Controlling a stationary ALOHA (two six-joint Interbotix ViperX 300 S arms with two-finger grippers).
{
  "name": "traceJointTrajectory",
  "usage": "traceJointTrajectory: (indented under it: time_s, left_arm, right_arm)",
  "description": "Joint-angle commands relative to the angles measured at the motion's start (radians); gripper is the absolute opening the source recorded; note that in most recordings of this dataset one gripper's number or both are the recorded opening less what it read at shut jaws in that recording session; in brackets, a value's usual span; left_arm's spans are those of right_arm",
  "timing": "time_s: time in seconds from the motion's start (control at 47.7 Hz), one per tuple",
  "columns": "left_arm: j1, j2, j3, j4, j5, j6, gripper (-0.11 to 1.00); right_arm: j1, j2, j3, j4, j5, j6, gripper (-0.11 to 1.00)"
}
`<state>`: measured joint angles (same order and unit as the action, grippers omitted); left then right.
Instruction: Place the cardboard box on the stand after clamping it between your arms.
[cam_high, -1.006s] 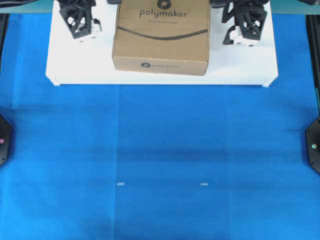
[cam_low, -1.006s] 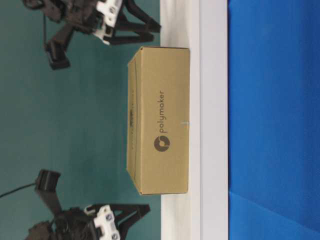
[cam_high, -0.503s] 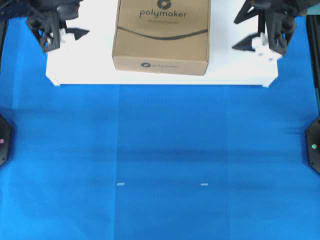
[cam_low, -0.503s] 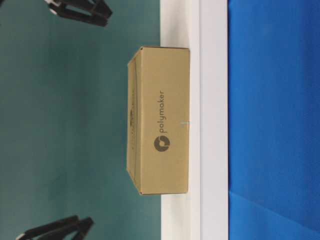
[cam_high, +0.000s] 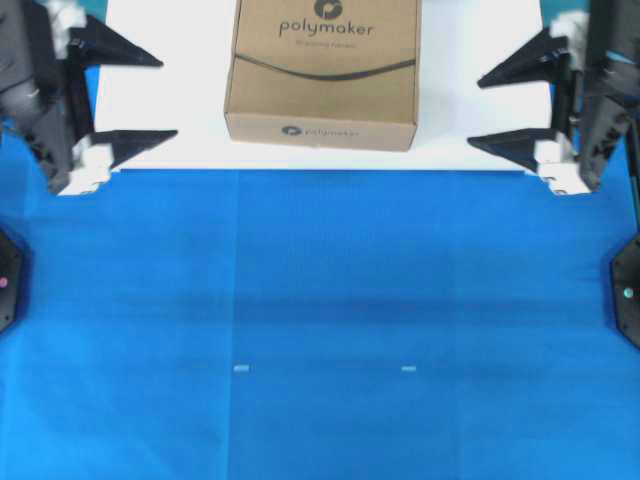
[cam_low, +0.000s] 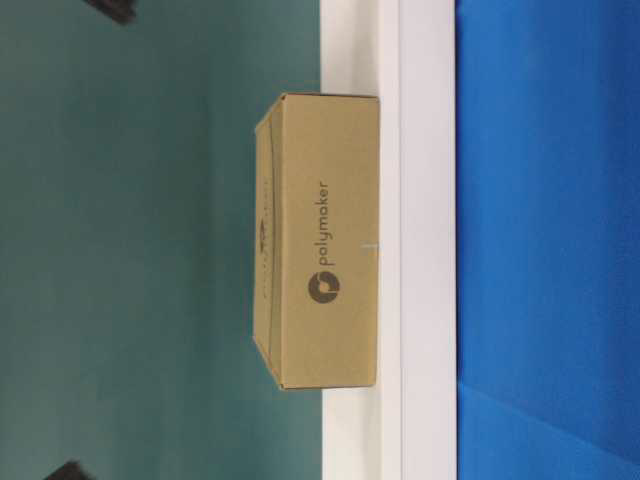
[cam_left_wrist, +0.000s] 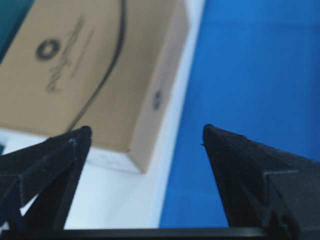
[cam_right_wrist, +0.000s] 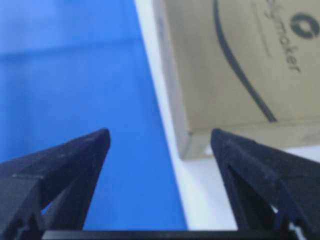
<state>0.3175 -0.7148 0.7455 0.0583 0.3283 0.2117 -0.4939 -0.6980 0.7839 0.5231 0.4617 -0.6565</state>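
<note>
Both arms had swung back: the left gripper (cam_high: 150, 98) at nine o'clock and the right gripper (cam_high: 500, 108) at three, jaws spread wide, empty. The cardboard box (cam_high: 322, 72) sat released on the stand (cam_high: 480, 40) — placement looked complete.

I see the brown cardboard box (cam_high: 321, 72) lying flat on the white stand (cam_high: 480, 155), near its front edge, "polymaker" logo and curved dark line facing up. My two arms sit well apart from it, left gripper (cam_high: 168, 95) and right gripper (cam_high: 474, 111) spread wide, holding nothing
</note>
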Motion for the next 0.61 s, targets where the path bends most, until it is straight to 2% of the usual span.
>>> traceJointTrajectory:
  time_s: [0.0, 0.293, 0.482, 0.587]
  left_arm:
    - [-0.044, -0.048, 0.008, -0.003, -0.011, -0.003, 0.87]
    - [-0.156, -0.144, 0.049, -0.002, -0.012, -0.012, 0.87]
    - [-0.222, -0.178, 0.074, -0.002, -0.014, -0.071, 0.86]
    - [-0.241, -0.192, 0.087, -0.002, -0.015, -0.098, 0.84]
  right_arm:
    - [0.038, -0.067, 0.014, 0.003, -0.038, 0.025, 0.98]
    - [0.19, -0.201, 0.084, 0.003, -0.106, 0.051, 0.97]
    - [0.287, -0.259, 0.121, 0.003, -0.16, 0.104, 0.96]
    - [0.311, -0.282, 0.152, 0.003, -0.187, 0.133, 0.96]
